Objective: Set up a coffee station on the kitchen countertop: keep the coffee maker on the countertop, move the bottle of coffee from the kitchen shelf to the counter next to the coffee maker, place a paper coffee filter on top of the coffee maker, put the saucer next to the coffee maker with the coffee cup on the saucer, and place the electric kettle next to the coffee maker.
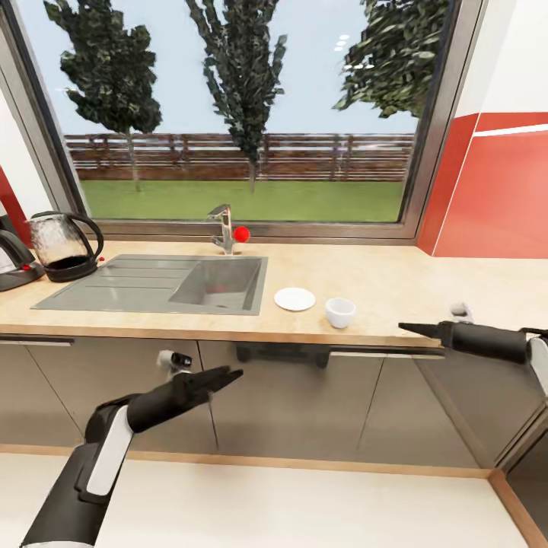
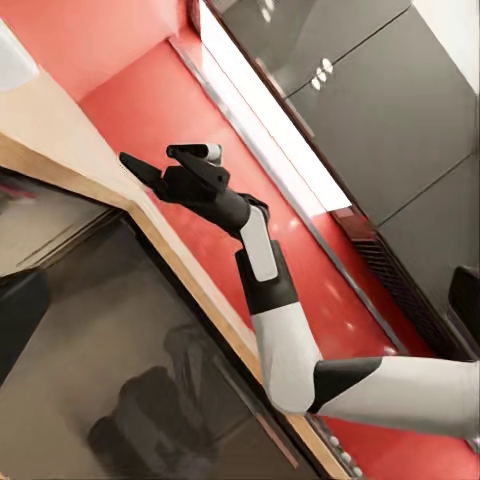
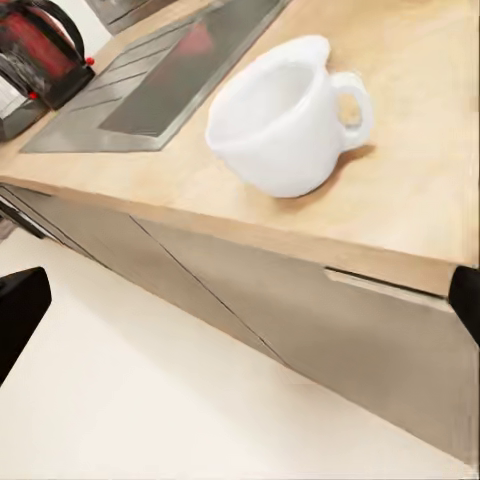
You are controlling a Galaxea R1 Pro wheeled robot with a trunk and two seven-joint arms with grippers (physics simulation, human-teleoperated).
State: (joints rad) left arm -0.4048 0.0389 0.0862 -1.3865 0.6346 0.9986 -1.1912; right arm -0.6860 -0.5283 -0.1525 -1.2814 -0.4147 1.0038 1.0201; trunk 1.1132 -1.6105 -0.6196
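Note:
A white coffee cup [image 1: 340,312] stands upright on the wooden countertop [image 1: 396,281], close to its front edge. A white saucer [image 1: 294,299] lies just to its left, apart from it. The glass electric kettle [image 1: 65,243] stands at the far left beside the dark coffee maker [image 1: 11,262]. My right gripper [image 1: 407,329] hovers open at counter-edge height, right of the cup. In the right wrist view the cup [image 3: 285,115] sits ahead between the spread fingertips [image 3: 18,312]. My left gripper [image 1: 228,374] hangs open and empty below the counter, in front of the cabinets.
A steel sink [image 1: 164,283] with a tap [image 1: 223,228] fills the counter's left half under a large window. Grey cabinet fronts [image 1: 289,403] run below. A red wall [image 1: 487,190] closes the right side. Pale floor [image 1: 289,510] lies before the cabinets.

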